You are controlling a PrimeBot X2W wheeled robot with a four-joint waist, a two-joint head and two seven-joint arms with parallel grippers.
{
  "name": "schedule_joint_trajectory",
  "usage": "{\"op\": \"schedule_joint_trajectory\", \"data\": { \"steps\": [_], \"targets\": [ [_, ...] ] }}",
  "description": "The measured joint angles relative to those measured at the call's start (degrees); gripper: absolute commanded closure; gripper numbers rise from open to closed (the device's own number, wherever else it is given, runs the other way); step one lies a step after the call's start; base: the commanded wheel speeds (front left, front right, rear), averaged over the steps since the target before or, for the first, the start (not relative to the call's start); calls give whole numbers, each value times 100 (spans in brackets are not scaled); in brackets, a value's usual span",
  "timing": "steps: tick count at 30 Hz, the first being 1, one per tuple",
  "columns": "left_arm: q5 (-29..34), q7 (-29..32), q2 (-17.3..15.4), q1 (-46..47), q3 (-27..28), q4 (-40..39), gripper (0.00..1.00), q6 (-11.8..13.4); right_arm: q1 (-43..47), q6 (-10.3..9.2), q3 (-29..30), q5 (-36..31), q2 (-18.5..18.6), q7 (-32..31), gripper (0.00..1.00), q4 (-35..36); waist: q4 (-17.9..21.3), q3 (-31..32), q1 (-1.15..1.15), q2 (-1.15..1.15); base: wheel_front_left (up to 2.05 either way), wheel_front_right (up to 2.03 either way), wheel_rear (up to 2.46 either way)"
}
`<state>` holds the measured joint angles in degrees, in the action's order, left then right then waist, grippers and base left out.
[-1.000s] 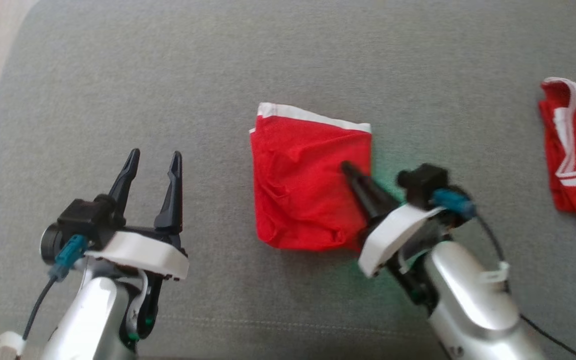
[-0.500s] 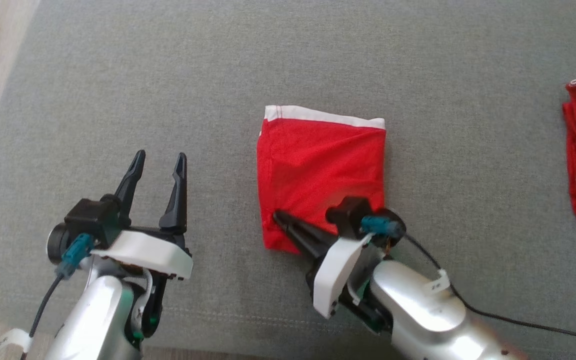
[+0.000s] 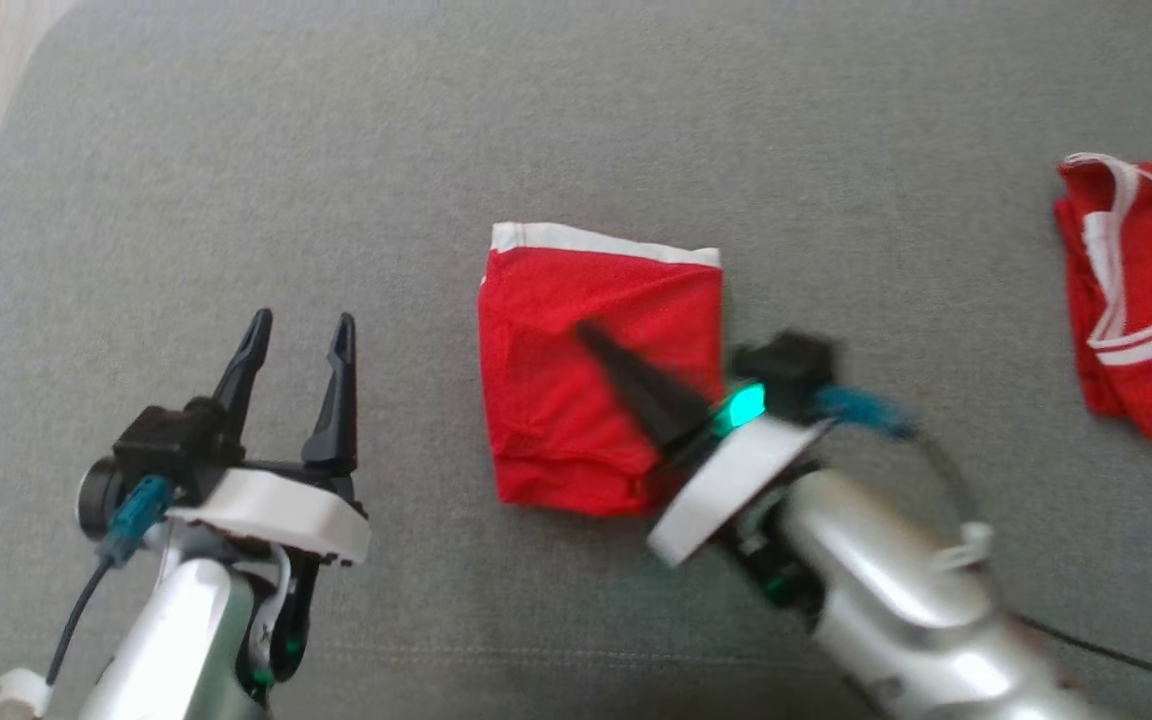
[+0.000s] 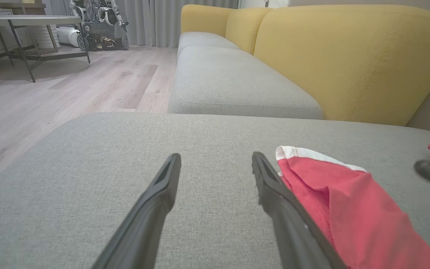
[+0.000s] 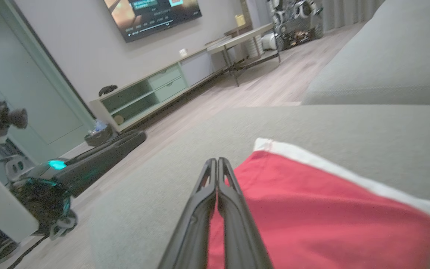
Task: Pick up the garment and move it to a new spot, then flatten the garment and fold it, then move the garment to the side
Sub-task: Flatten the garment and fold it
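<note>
Dragging risk: the right gripper [image 3: 596, 338], its fingers pressed together and holding nothing, is lying slantwise over the right half of the garment [image 3: 536, 400]. If it is rubbing the cloth during a smoothing pass, I judge it is likely to be pulling the top layer askew and opening the fold.
Contact: the head view is blurring around that arm, so I cannot tell whether the fingers are touching the cloth or hovering just above it.
Bunching risk: the near edge is looking thick and rumpled, so a push toward the robot is probably going to be heaping it up rather than sliding it.
Grip risk: pinching only the top layer for the move aside is likely to be peeling the fold open.
Mixing risk: a second red garment [image 3: 1136, 300] is lying well apart at the robot's right, and carrying the folded one that way is risking a muddle.
Left gripper [image 3: 301, 325]: it is hanging wide open and empty, to the left of the garment and apart from it.
Garment's place: it is sitting folded near the middle of the grey cushion [image 3: 336, 150].
Pointing: the white band [image 3: 601, 242] is facing away from the robot, along the far edge.
Long axis: it is running near-to-far, only a little longer than the width, and leaning slightly.
</note>
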<state>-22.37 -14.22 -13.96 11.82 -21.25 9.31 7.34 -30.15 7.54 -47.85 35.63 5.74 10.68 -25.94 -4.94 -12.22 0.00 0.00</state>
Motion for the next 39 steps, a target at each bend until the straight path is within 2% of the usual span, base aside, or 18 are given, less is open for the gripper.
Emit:
{"op": "schedule_joint_trajectory", "data": {
  "steps": [1, 2, 4, 5, 12, 14, 20, 24, 39],
  "targets": [
    [0, 0, -16, -18, 9, -9, 0, 26, 54, 0, 218, -35, 94, 0, 96, 109, 38, 32, 0, 0, 0, 0, 0],
    [0, 0, -31, -43, 27, -21, 0, 43, 130, 0, 483, -79, 192, -1, 96, 197, 78, 63, 0, 0, 0, 0, 0],
    [0, 0, -51, -113, 66, -86, 0, 75, 349, 0, 1107, -242, 380, -5, 51, 354, 157, 114, 0, 0, 0, 0, 0],
    [0, 0, -59, -136, 80, -119, 0, 83, 478, 0, 1434, -360, 447, -10, 0, 420, 194, 138, 0, 0, 0, 0, 0],
    [1, 2, -177, -230, 120, -335, 0, 132, 1305, 0, 3500, -1365, 479, -321, 0, 1026, 354, 239, 0, 0, 0, 0, 0],
    [1, 3, -210, -233, 120, -380, 0, 170, 1508, 0, 3893, -1628, 403, -474, 0, 1278, 372, 270, 0, 0, 0, 0, 0],
    [1, 112, -289, -419, 103, -488, 0, 182, 2120, 0, 4595, -2039, 162, -887, 0, 1997, 419, 456, 0, 0, 0, 0, 0],
    [1, 162, -374, -613, 33, -502, 0, 181, 2578, 0, 4867, -2206, 53, -1179, 0, 2349, 437, 622, 0, 0, 0, 0, 0],
    [-57, 376, -542, -1227, -43, -608, 0, 328, 3368, 0, 4974, -2414, -76, -1763, 0, 3019, 477, 1242, 0, 0, 0, 0, 0]
  ]
}}
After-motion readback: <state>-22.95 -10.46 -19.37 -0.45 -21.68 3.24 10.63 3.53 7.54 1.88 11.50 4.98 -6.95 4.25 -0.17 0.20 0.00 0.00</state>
